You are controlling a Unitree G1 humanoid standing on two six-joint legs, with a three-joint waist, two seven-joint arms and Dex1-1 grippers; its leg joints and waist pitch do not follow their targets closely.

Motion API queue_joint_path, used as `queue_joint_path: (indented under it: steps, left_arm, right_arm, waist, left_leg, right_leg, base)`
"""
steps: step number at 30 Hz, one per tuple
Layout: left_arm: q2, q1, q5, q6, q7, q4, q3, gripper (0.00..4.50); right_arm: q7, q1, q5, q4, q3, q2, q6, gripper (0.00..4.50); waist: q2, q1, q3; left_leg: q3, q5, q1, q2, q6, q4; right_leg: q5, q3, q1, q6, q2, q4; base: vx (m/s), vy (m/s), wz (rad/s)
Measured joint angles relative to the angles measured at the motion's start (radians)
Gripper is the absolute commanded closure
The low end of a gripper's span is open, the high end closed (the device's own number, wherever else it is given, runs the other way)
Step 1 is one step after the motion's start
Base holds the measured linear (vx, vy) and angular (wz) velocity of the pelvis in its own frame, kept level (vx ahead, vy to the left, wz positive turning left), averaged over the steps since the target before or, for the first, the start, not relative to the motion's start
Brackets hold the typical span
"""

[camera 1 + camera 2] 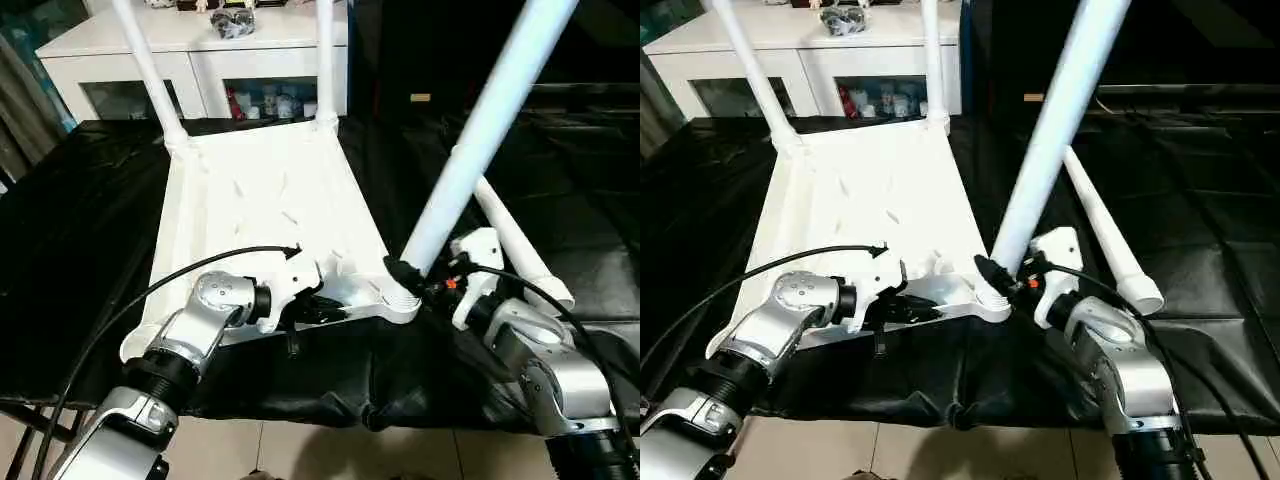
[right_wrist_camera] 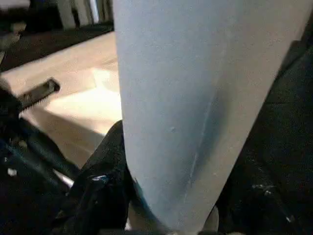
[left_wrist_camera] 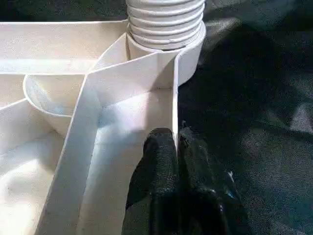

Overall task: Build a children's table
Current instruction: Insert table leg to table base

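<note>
The upturned tabletop (image 1: 260, 210) lies ribbed side up on a black-draped table (image 1: 80, 250) in front of a white cabinet (image 1: 190, 50). Two legs (image 1: 150, 70) stand in the tabletop's far sockets. At its near edge, the left tool (image 3: 175, 147) pinches the rim wall. At the tabletop's near right corner, the right tool (image 1: 1002, 277) grips a third leg (image 1: 480, 130) not yet seated in the socket. A fourth leg (image 1: 1105, 235) lies on the cloth beside the tabletop.
</note>
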Motion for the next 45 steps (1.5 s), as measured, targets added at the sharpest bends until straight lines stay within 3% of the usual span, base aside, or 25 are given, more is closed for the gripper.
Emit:
queue_joint_path:
  steps: [12,17,24,35,38,45]
  left_arm:
    - [0.009,0.01,0.005,-0.002,-0.007,-0.018,0.0,4.5]
    - [0.032,0.017,-0.001,-0.002,-0.052,-0.032,0.0,4.5]
    - [0.076,0.027,-0.017,-0.002,-0.147,-0.065,-0.005,4.5]
    - [0.116,0.027,-0.027,0.0,-0.23,-0.069,-0.006,4.5]
    - [0.106,0.026,-0.026,0.012,-0.198,-0.065,-0.001,4.5]
    - [0.014,-0.008,0.007,0.094,0.037,-0.025,0.033,4.5]
  right_arm:
    - [0.121,-0.071,-0.015,0.055,0.051,-0.066,-0.002,2.62]
    - [0.238,-0.106,-0.002,0.119,0.066,-0.093,-0.053,2.62]
    - [0.419,-0.124,0.007,0.146,0.106,-0.15,-0.118,2.62]
    - [0.543,-0.146,0.026,0.197,0.135,-0.149,-0.173,2.62]
    - [0.517,-0.165,0.025,0.248,0.125,-0.117,-0.191,2.62]
    - [0.24,-0.276,-0.047,0.451,0.08,-0.02,-0.245,2.62]
  waist:
    - [-0.006,-0.001,-0.001]
    - [-0.008,-0.002,-0.002]
    - [-0.013,0.007,-0.002]
    - [-0.014,0.023,-0.003]
    - [-0.014,0.019,-0.003]
    - [-0.018,-0.015,0.002]
  left_leg:
    - [0.0,0.0,0.0,0.0,0.0,-0.001]
    - [0.0,0.0,0.0,0.0,0.0,-0.002]
    - [0.0,-0.001,-0.002,0.001,0.002,-0.002]
    - [0.001,-0.002,0.0,0.001,0.002,-0.003]
    - [0.001,-0.002,0.002,0.001,0.002,-0.003]
    - [0.001,-0.001,0.005,0.001,0.001,-0.002]
  right_leg:
    - [0.0,0.0,0.0,0.0,0.0,-0.001]
    - [0.0,0.0,0.0,0.0,0.0,-0.001]
    - [0.004,-0.001,0.0,-0.007,0.0,-0.001]
    - [0.004,-0.001,0.001,-0.007,0.0,-0.001]
    - [0.004,-0.001,0.001,-0.008,0.0,0.0]
    - [0.003,-0.002,0.0,-0.006,0.0,0.0]
  base:
    - [0.0,0.0,0.0]
    - [0.0,0.0,0.0]
    - [0.0,0.0,0.0]
    - [0.0,0.0,0.0]
    - [0.0,0.0,0.0]
    - [0.0,0.0,0.0]
